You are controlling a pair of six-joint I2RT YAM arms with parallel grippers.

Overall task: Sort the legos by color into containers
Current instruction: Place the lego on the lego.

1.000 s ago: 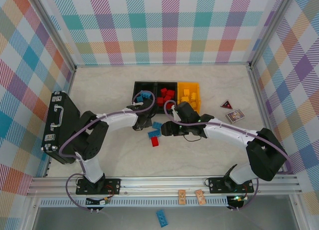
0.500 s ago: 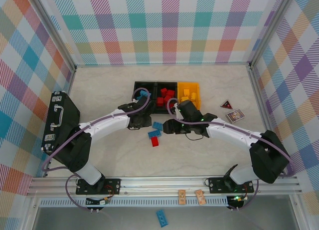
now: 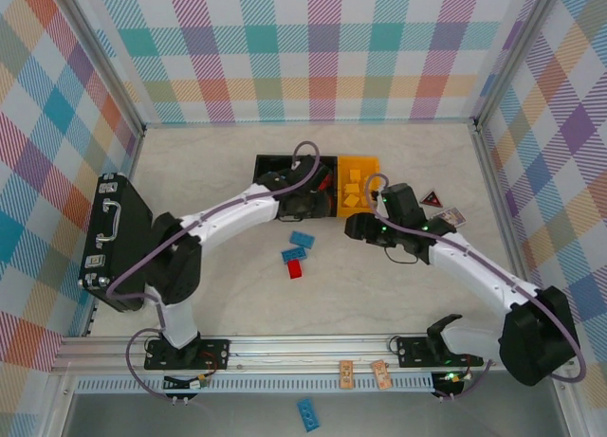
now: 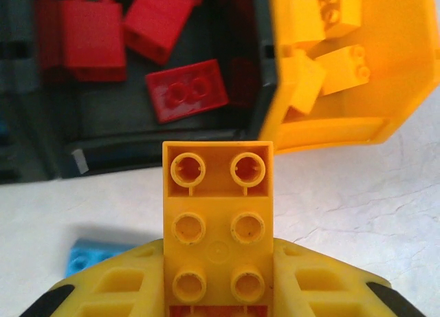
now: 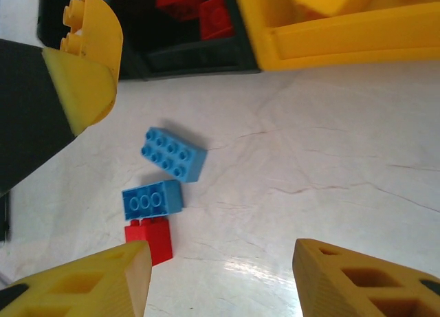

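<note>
Left wrist: left gripper pinching a yellow brick.
Yellow bin at one o'clock; right gripper fingers spread, empty.

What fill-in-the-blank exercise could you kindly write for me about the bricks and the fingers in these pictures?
1. The held brick between the left fingers is ___ in colour.
2. Near two blue bricks on the table, the third loose brick is ___.
3. The right fingers stand ___, with nothing between them.
Missing words: yellow; red; open.
</note>
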